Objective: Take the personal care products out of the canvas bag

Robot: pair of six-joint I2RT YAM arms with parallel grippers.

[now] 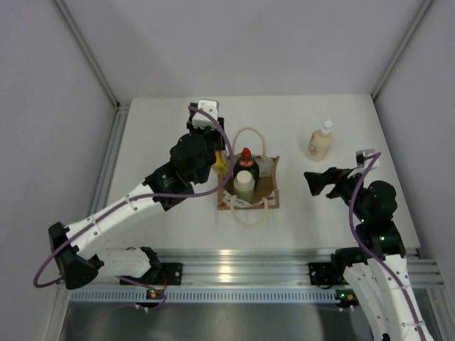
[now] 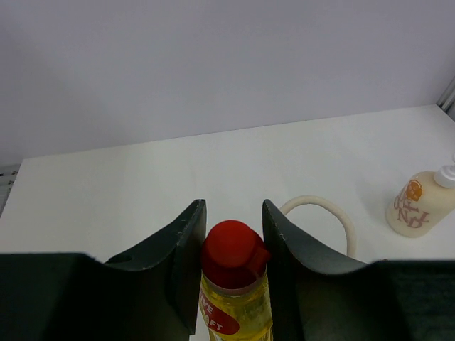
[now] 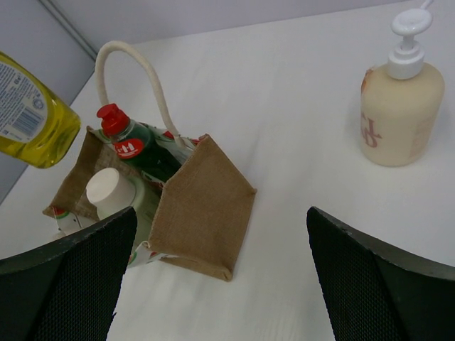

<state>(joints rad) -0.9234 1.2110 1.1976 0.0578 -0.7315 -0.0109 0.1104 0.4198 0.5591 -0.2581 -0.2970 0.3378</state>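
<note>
The canvas bag (image 1: 267,186) stands mid-table, tan with cream loop handles; the right wrist view shows its side (image 3: 202,206). Inside it stand the dark green bottle with red cap (image 1: 246,158) (image 3: 135,150) and the pale cylindrical bottle with white cap (image 1: 244,183) (image 3: 108,190). My left gripper (image 1: 219,162) (image 2: 233,207) is shut on the slim yellow bottle with red cap (image 2: 234,302) (image 3: 32,114), held raised at the bag's left side. The cream bottle with white pump cap (image 1: 320,141) (image 3: 398,106) (image 2: 419,207) stands on the table at the right. My right gripper (image 1: 313,177) (image 3: 220,213) is open and empty, right of the bag.
A metal rail (image 1: 234,263) runs along the table's near edge by the arm bases. Grey walls close in the back and both sides, with a frame strip (image 1: 114,149) along the left edge. One bag handle (image 1: 247,130) lies flat in front of the bag.
</note>
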